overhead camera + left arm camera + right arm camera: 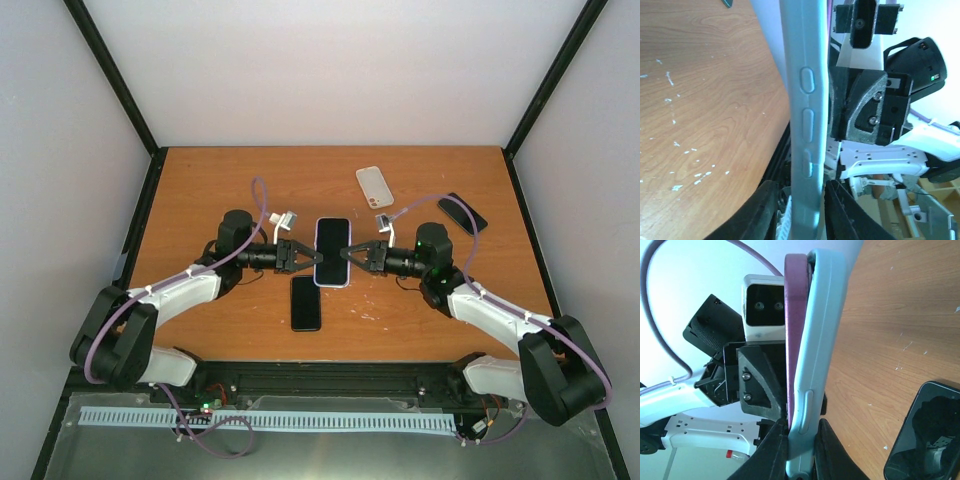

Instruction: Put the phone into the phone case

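A purple phone [332,250] lies in a pale blue phone case [332,285], held above the table between both arms. In the right wrist view the phone's purple edge [792,315] stands out beside the case wall [816,340]. My right gripper [352,252] [801,422] is shut on the case's right side, pinching phone and case together. My left gripper [308,256] [802,184] straddles the case's left edge [805,115]. One of its fingers [837,200] touches the case, and a narrow gap shows at the other.
A black phone [306,303] [920,435] lies face up on the table just below the held case. A white case [374,186] and another dark phone [462,212] lie at the back right. Black frame posts stand at the table's corners.
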Motion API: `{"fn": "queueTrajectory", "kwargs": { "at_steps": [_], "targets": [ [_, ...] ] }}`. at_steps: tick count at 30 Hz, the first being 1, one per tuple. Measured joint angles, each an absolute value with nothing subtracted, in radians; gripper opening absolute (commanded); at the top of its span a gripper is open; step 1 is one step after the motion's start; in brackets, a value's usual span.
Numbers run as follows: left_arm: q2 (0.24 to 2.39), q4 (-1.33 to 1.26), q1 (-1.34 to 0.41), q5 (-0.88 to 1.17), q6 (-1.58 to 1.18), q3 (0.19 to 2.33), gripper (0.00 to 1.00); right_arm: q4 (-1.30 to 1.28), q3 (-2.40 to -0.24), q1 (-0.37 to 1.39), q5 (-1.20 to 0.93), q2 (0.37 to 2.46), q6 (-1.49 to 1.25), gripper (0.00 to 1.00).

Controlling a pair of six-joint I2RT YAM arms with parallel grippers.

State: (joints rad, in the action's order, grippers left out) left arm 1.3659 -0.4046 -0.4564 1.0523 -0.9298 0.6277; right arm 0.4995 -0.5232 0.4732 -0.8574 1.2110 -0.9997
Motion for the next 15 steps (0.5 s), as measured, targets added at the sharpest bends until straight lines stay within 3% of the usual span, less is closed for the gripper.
{"fn": "queueTrajectory", "kwargs": {
  "at_steps": [6, 13, 15],
  "targets": [
    [1.368, -0.466, -0.458, 1.077, -0.968, 0.622, 0.1, 0.506, -0.53, 0.475, -0.856, 1.215, -1.014, 0.16],
    [1.382, -0.516, -0.459, 1.085, -1.019, 0.622, 0.0, 0.502, -0.528, 0.478, -0.852, 1.2, -1.011, 0.56],
    [1.387, -0.521, -0.46, 1.083, -1.027, 0.622, 0.0, 0.495, -0.522, 0.481, -0.847, 1.18, -1.014, 0.62]
  ]
}}
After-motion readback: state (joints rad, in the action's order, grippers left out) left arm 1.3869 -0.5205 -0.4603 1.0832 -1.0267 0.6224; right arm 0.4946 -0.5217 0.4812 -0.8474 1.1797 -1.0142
